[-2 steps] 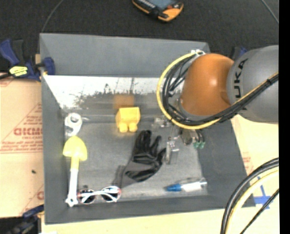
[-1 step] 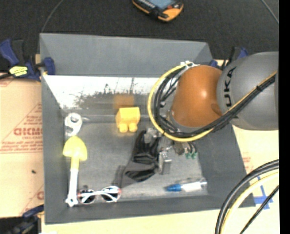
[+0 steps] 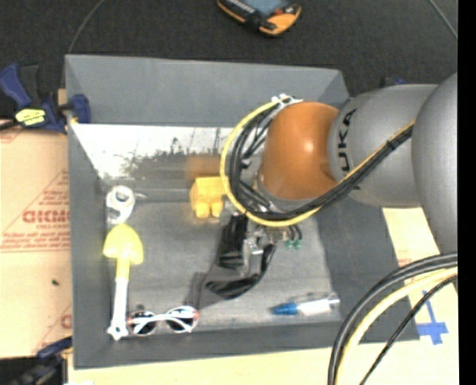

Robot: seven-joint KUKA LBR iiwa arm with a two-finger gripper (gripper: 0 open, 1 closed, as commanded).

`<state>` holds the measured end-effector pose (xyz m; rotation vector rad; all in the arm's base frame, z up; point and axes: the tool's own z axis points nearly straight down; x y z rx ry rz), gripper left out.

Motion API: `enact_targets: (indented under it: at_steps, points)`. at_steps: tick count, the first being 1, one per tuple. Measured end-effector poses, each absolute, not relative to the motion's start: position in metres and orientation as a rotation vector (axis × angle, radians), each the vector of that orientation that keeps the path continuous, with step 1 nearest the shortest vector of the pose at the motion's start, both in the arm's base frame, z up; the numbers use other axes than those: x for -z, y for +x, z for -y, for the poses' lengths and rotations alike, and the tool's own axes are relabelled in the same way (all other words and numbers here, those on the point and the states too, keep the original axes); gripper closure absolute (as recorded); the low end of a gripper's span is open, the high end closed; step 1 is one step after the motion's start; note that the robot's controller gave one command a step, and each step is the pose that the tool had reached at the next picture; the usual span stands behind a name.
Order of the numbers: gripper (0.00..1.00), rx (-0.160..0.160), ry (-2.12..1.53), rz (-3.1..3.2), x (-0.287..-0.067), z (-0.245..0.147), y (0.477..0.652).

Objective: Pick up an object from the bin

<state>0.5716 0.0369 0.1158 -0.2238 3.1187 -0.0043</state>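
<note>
Surface: grey metal bin, floor matt and speckled, far wall shiny. It stands on printed cardboard, with dark floor beyond, where an orange-and-black handheld device lies at 12 o'clock beyond the rim.

Arm enters from 3 o'clock, with the orange wrist cover above the bin's middle. The gripper hangs low just past centre, its black fingers reaching down-left. Apart or together: cannot tell. Contact with an object: cannot tell.

Objects, from the gripper:
- yellow plastic block, 11 o'clock, near
- blue-and-white pen, 4 o'clock
- white-framed sunglasses, 8 o'clock
- yellow scoop with white handle, 9 o'clock
</note>
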Motion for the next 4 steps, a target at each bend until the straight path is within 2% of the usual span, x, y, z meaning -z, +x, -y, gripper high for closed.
enact_targets:
  at_steps: [1,2,3,4]
  points:
    - [0.0,0.002,-0.236,-3.121,-0.107,-0.039,0.575]
    - [1.0,0.002,-0.082,-3.12,-0.071,-0.047,0.559]
    - [1.0,0.002,-0.082,-3.12,-0.071,-0.047,0.559]
    - [1.0,0.01,-0.659,-3.048,-0.071,-0.061,0.547]
